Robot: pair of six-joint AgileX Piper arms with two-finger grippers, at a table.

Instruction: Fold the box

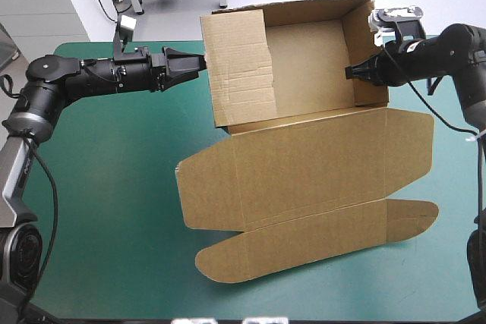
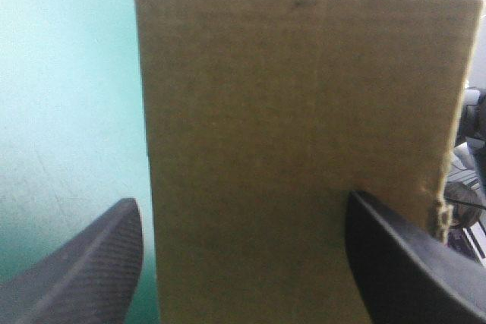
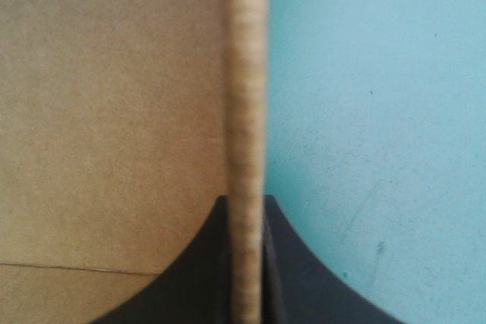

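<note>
- The box (image 1: 307, 66) sits at the far middle of the teal-green worktop (image 1: 114, 187). Its tray is open upward and close to the far edge.
- The lid (image 1: 326, 157) lies flat, pointing at the near edge. The sheet's long axis runs far to near on a slight slant, and the tray itself is longer across the worktop.
- The left wall (image 1: 239, 66) is raised and appears to lean in over the tray floor. It does not look tucked.
- The left gripper (image 1: 199, 58) stands wide open at that wall's outer face and has hold of nothing.
- The right gripper (image 1: 351, 72) is pinched almost closed on the edge of the right wall (image 1: 366, 47).
- Risk: the unheld left wall could flop down if released or nudged.
- Risk: a one-sided pull from the right could drag or twist the tray, crease that wall, or carry the box over the far edge.
</note>
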